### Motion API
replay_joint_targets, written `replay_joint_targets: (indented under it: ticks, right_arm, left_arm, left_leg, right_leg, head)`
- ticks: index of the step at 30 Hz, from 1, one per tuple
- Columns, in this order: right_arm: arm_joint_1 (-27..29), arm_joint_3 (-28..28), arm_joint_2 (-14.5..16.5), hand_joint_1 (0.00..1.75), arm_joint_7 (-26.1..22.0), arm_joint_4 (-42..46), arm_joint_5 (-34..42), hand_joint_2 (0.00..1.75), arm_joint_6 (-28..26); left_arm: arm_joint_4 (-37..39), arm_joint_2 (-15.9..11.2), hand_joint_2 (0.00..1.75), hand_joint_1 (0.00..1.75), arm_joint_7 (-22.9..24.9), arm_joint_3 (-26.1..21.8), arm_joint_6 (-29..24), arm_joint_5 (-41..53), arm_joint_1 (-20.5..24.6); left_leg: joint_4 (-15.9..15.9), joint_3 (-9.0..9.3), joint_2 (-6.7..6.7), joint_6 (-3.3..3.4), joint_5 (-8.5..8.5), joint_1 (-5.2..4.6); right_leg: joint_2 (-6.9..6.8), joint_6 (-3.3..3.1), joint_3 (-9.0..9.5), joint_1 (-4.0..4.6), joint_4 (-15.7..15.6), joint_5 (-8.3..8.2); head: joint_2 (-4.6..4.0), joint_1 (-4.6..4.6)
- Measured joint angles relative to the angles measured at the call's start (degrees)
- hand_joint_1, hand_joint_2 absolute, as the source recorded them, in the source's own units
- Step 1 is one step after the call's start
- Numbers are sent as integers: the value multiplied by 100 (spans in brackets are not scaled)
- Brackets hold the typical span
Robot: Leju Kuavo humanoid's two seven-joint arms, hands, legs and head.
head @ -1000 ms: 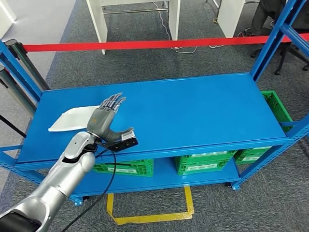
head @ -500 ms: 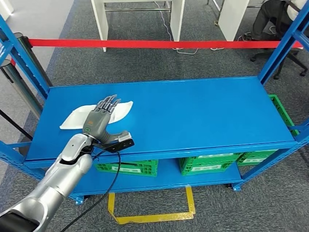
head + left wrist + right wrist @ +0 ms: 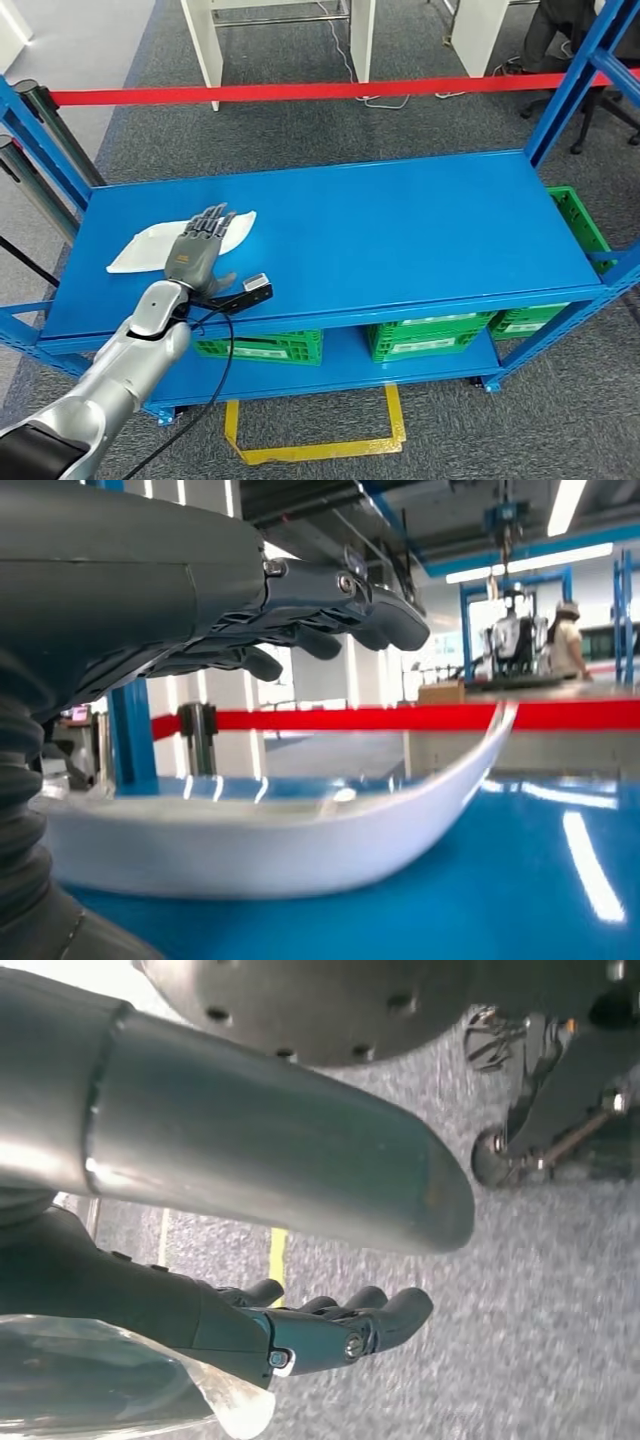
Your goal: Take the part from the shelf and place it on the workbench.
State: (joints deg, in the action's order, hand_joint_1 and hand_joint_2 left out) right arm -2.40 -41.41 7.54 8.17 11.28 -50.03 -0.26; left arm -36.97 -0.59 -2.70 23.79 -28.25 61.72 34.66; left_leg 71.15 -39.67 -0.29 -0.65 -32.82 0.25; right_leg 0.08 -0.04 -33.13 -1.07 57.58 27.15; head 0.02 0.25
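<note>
— Where was the part at that moment?

— The white part (image 3: 177, 245) lay flat on the top board of the blue shelf (image 3: 392, 225), near its left end. It was long and thin, with one end curving up a little, as the left wrist view (image 3: 272, 835) showed well.

— And the left hand?

— The left hand (image 3: 198, 258) was stretched out over the part, palm down. Its fingers (image 3: 332, 600) were straight and slightly apart, and they hovered above the white surface with a gap under them. It held nothing. I could not tell if the thumb touched the shelf.

— What about the other one?

— The right hand (image 3: 302, 1330) hung low over the grey carpet (image 3: 543, 1310). The fingers were loosely extended, only a little bent, and there was nothing in them.

— Was anything else around?

— Green crates (image 3: 423, 338) stood on the lower board. A red barrier tape (image 3: 302, 92) ran behind the shelf, and yellow tape (image 3: 317, 450) marked the floor in front of it. Far at the back, a person (image 3: 555, 25) sat on a chair.
</note>
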Motion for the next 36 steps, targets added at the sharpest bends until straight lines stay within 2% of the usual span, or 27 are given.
replay_joint_targets:
  ticks: [1, 2, 3, 5, 6, 7, 8, 11, 12, 13, 15, 16, 17, 18, 20, 22, 23, 25, 27, 28, 30, 31, 32, 33, 34, 35, 36]
  right_arm:
    - [0, -1, 0, 0, 0, 0, -4, 0, 2]
    - [4, -2, 0, 0, 0, 0, -9, 0, 3]
    - [7, -3, 0, 0, 0, 0, -16, 0, 4]
    - [9, -3, 0, 0, 0, 0, -40, 0, 4]
    - [3, -3, 0, 0, 0, 0, -53, 0, 3]
    - [-5, -3, 0, 0, 0, 0, -64, 0, 3]
    - [-11, -3, 0, 0, 1, 0, -71, 0, 2]
    - [-15, -5, 0, 0, 2, 0, -78, 0, -1]
    - [-15, -6, 0, 0, 2, 0, -80, 0, -4]
    - [-15, -8, 0, 0, 2, 0, -82, 0, -7]
    - [-13, -15, 0, 0, 1, 0, -87, 0, -11]
    - [-11, -23, 1, 0, 1, 0, -89, 0, -10]
    - [-9, -32, 1, 0, 2, -1, -90, 0, -10]
    - [-8, -42, 1, 0, 2, -1, -92, 0, -10]
    - [-14, -54, 1, 0, 2, -1, -97, 0, -9]
    - [-28, -60, 1, 0, 4, 0, -107, 0, -2]
    - [-30, -63, 2, 0, 8, 0, -114, 0, 2]
    - [-21, -73, 3, 0, 16, 0, -128, 0, 6]
    - [-20, -89, 8, 0, 19, 0, -138, 0, 3]
    - [-27, -96, 10, 0, 18, 0, -142, 0, 1]
    - [-35, -104, 14, 0, 18, 0, -149, 0, 0]
    - [-31, -108, 15, 0, 19, 0, -154, 0, 0]
    - [-26, -110, 15, 0, 19, 0, -157, 0, 0]
    - [-23, -113, 16, 0, 20, 0, -160, 0, 1]
    - [-25, -116, 19, 0, 20, 0, -161, 0, 1]
    - [-27, -117, 23, 0, 20, 0, -162, 0, 1]
    - [-34, -119, 28, 0, 20, 0, -166, 0, 2]
  left_arm:
    - [91, 7, 175, 0, 11, -14, 27, 1, 6]
    - [165, 14, 175, 0, 26, -31, 45, 5, 18]
    - [226, 25, 175, 0, 52, -44, 51, 24, 43]
    - [326, 51, 175, 0, 136, -70, 34, 98, 122]
    - [371, 66, 175, 0, 174, -82, 24, 139, 161]
    - [410, 82, 175, 0, 204, -94, 15, 173, 188]
    - [442, 97, 175, 0, 221, -104, 8, 192, 207]
    - [508, 136, 175, 0, 293, -120, -13, 252, 267]
    - [531, 147, 175, 0, 348, -123, -17, 295, 293]
    - [556, 159, 175, 0, 411, -125, -18, 353, 314]
    - [618, 181, 175, 0, 546, -127, -25, 473, 339]
    - [649, 194, 175, 0, 602, -127, -33, 525, 348]
    - [678, 206, 175, 0, 646, -127, -40, 561, 358]
    - [704, 216, 175, 0, 679, -127, -47, 592, 373]
    - [745, 227, 175, 0, 748, -127, -51, 664, 405]
    - [797, 228, 175, 0, 899, -127, -55, 812, 445]
    - [830, 225, 175, 0, 1012, -126, -57, 907, 464]
    - [902, 208, 175, 0, 1236, -125, -67, 1063, 501]
    - [980, 169, 175, 0, 1439, -131, -76, 1175, 539]
    - [1024, 141, 175, 0, 1519, -139, -76, 1214, 556]
    - [1111, 86, 175, 0, 1620, -160, -67, 1269, 568]
    - [1148, 61, 175, 0, 1643, -168, -62, 1282, 566]
    - [1177, 41, 175, 0, 1655, -175, -60, 1291, 565]
    - [1200, 25, 175, 0, 1663, -184, -59, 1294, 571]
    - [1216, 13, 175, 0, 1670, -191, -52, 1297, 584]
    - [1231, 4, 175, 0, 1685, -198, -24, 1298, 602]
    - [1249, -4, 175, 0, 1711, -206, 32, 1299, 627]
  left_leg:
    - [243, -118, 0, -15, -51, 15]
    - [290, -150, 0, -22, 6, 28]
    - [112, -77, 1, -22, 169, 39]
    - [-634, 264, 1, -5, 573, 43]
    - [-970, 415, -1, 13, 685, 36]
    - [-1175, 504, -2, 34, 726, 26]
    - [-1248, 531, -3, 62, 705, 11]
    - [-1309, 542, -2, 181, 726, 14]
    - [-1330, 551, -1, 223, 739, 23]
    - [-1343, 557, 1, 256, 747, 28]
    - [-1343, 550, 3, 291, 745, 12]
    - [-1342, 550, 2, 295, 743, 3]
    - [-1340, 552, 1, 296, 742, -4]
    - [-1337, 558, -1, 295, 739, -9]
    - [-1323, 569, -7, 278, 726, -15]
    - [-1291, 551, -12, 231, 709, -36]
    - [-1284, 540, -14, 203, 709, -44]
    - [-1284, 534, -15, 150, 712, -41]
    - [-1128, 478, -10, 89, 586, -25]
    - [-895, 381, -7, 56, 441, -15]
    - [-159, 62, -4, 1, 82, 2]
    - [161, -84, -4, -13, -27, 7]
    - [319, -161, -4, -19, -34, 10]
    - [255, -136, -4, -15, 73, 13]
    - [-22, -10, -4, -3, 265, 14]
    - [-421, 175, -3, 18, 483, 14]
    - [-807, 355, -3, 41, 632, 5]
  right_leg:
    - [2, -3, 6, -1, 2, 5]
    - [5, -3, 15, -3, 4, 11]
    - [7, 3, 30, -6, 5, 19]
    - [7, 35, 66, -4, 8, 43]
    - [10, 62, 69, 3, 15, 55]
    - [12, 93, 64, 10, 17, 60]
    - [14, 127, 55, 14, 13, 59]
    - [8, 226, 12, -7, 34, 102]
    - [5, 245, -62, -10, 179, 198]
    - [2, 254, -200, -12, 454, 350]
    - [1, 261, -580, -7, 1241, 689]
    - [0, 263, -738, -7, 1543, 770]
    - [0, 262, -805, -6, 1649, 745]
    - [0, 254, -762, -6, 1529, 615]
    - [-1, 222, -415, -3, 786, 229]
    - [5, 188, -99, 7, 171, 39]
    - [10, 173, -40, 15, 66, 38]
    - [14, 129, -22, 17, 49, 29]
    - [8, 62, -10, -1, 28, 7]
    - [4, 33, -4, -12, 18, -2]
    - [4, 1, -2, -12, 19, 0]
    - [4, -2, 1, -11, 21, 3]
    - [3, -4, 6, -11, 22, 6]
    - [3, -3, 15, -11, 22, 8]
    - [2, 1, 28, -11, 22, 13]
    - [2, 9, 40, -11, 22, 19]
    - [3, 26, 44, 0, 27, 28]
  head:
    - [0, -1]
    - [0, -2]
    - [0, -2]
    - [0, 1]
    - [0, 0]
    - [0, 3]
    - [0, 4]
    - [0, 9]
    - [0, 18]
    - [0, 23]
    - [0, 33]
    - [0, 31]
    - [0, 32]
    - [0, 32]
    - [0, 33]
    - [0, 27]
    - [0, 24]
    - [0, 22]
    - [0, 10]
    - [0, 2]
    - [0, -11]
    - [0, -10]
    - [0, -11]
    - [0, -11]
    - [0, -10]
    - [0, -10]
    - [0, -9]
